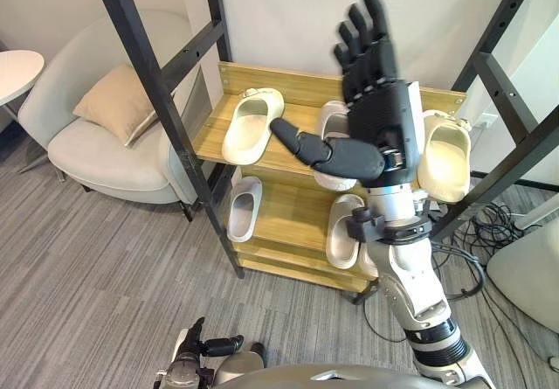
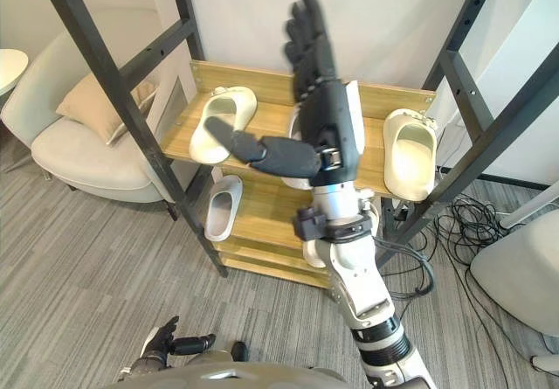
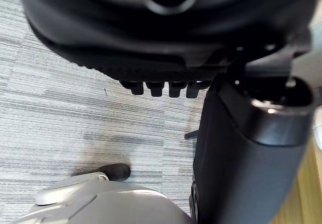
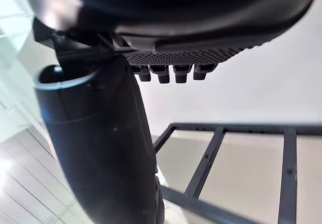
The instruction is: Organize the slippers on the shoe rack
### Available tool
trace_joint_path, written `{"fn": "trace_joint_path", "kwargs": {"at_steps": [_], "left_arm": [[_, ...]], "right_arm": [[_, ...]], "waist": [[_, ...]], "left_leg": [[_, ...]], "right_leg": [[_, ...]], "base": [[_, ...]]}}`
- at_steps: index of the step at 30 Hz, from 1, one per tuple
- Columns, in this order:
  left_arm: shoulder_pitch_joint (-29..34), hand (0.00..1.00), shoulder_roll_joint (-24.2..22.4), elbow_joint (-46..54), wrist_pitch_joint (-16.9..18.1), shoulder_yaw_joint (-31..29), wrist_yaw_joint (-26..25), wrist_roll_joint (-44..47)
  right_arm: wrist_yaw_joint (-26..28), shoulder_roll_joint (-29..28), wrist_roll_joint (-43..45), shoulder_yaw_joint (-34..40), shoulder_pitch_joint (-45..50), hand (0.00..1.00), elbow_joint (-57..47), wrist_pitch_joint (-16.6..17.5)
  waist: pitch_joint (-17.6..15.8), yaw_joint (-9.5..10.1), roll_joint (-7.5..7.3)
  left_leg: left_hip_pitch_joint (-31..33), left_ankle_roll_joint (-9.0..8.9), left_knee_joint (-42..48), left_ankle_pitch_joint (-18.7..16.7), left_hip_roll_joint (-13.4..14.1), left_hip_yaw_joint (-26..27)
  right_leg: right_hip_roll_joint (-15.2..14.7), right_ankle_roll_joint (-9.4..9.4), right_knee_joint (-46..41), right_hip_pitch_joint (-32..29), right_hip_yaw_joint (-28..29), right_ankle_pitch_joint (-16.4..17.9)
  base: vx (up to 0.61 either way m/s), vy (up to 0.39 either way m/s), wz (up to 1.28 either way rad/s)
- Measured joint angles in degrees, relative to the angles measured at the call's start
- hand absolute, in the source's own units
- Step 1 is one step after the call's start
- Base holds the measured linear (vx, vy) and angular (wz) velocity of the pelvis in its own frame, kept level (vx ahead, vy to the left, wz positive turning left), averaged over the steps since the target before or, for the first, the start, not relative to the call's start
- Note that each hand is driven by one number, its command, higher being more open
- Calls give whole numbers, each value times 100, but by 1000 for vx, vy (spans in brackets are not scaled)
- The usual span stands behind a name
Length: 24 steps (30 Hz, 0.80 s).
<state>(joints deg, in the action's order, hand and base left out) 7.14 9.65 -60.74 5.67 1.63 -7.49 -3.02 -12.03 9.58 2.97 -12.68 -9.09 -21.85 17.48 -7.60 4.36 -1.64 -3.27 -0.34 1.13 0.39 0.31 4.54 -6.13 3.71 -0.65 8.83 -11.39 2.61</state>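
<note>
Right hand (image 1: 383, 120) is raised in front of the two-shelf wooden shoe rack (image 1: 293, 76), fingers straight and pointing up, thumb spread wide towards the robot's left, holding nothing. Its own wrist view shows the same stretched fingers against the wall. The left hand (image 1: 203, 347) hangs low near the grey carpet, fingers relaxed and empty.

The cream-white foam slippers all lie on the rack, beyond the right hand. Three are on the top shelf: the left slipper (image 1: 251, 125), the middle slipper (image 1: 331, 116), largely hidden behind the palm, and the right slipper (image 1: 444, 155), whose heel reaches the shelf's front edge. Three more show on the lower shelf, one to the left (image 1: 244, 207) and two near the wrist (image 1: 342, 232), partly hidden by the arm.

Each slipper's long axis runs front to back, strap end towards the wall and heel towards the robot, though their angles differ slightly. They look smooth, one-piece and light.

The right hand is by far the nearer. Any grasp probably means tipping it forward and down onto the middle or right slipper from the heel side.
</note>
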Motion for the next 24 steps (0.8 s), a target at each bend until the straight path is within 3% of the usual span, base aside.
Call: {"fn": "trace_joint_path", "kwargs": {"at_steps": [3,10,24], "left_arm": [[57,100,1,45,7,0,8,0],[95,100,1,46,6,0,63,-1],[100,100,7,57,40,-16,162,1]], "right_arm": [[-336,206,-729,401,0,100,10,-126],[-618,481,-1403,905,-75,100,261,-366],[-579,1270,-1545,923,-701,100,1978,-869]], "waist": [[4,-37,7],[9,-47,15],[-17,5,-10]], "left_leg": [[-13,5,-5,5,4,0],[-142,11,-285,143,-2,2],[-54,31,-388,173,-42,-26]], "right_leg": [[2,0,-9,4,4,0],[6,0,-8,-5,13,0],[5,51,105,-86,7,-34]], "base": [[0,0,0],[0,0,0],[0,0,0]]}}
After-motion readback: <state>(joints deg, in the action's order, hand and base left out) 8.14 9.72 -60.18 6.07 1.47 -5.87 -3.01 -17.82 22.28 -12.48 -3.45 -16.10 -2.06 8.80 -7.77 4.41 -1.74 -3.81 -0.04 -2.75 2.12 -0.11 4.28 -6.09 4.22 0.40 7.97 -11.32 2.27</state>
